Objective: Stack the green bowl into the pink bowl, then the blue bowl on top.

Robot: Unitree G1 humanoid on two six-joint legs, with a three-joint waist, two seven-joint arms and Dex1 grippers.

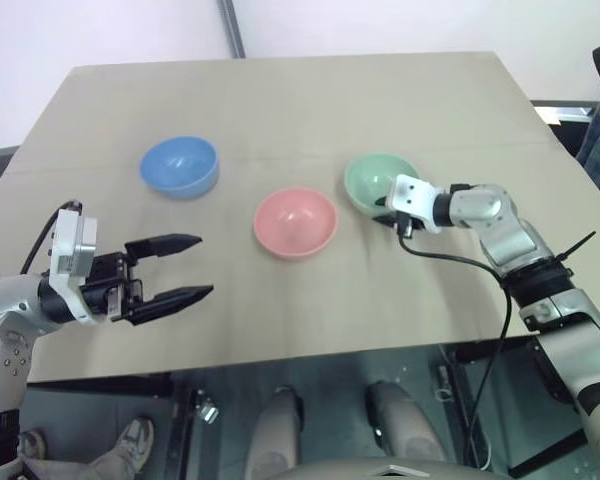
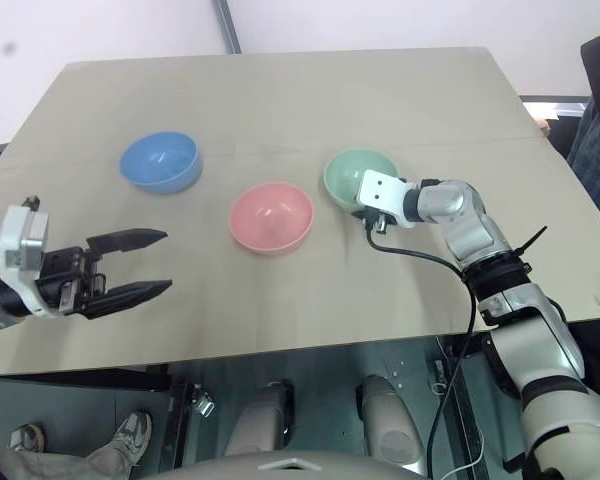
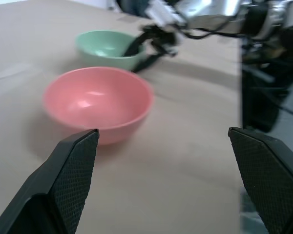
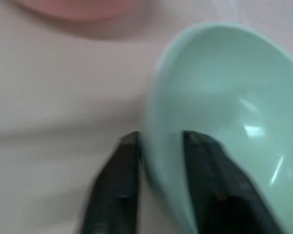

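Three small round bowls, smooth and plain, sit on a matte tan surface [image 1: 280, 110]. Farthest left, the left hand [image 1: 187, 267] hovers over the near left part of the surface with its two black, tapered, fine-textured fingers spread wide and nothing between them, pointing toward 3 o'clock. Up at about 12 o'clock from it lies the blue bowl [image 1: 180, 165], upright and alone. Toward the middle sits the pink bowl [image 1: 296, 221], glossy inside, well apart from the blue one. Just beyond it, at roughly 2 o'clock, is the green bowl [image 1: 376, 181], close beside the pink but not touching. The right hand [image 4: 161, 146] is closing on the green bowl's near rim, one finger inside the wall and one outside, the bowl still level on the surface.
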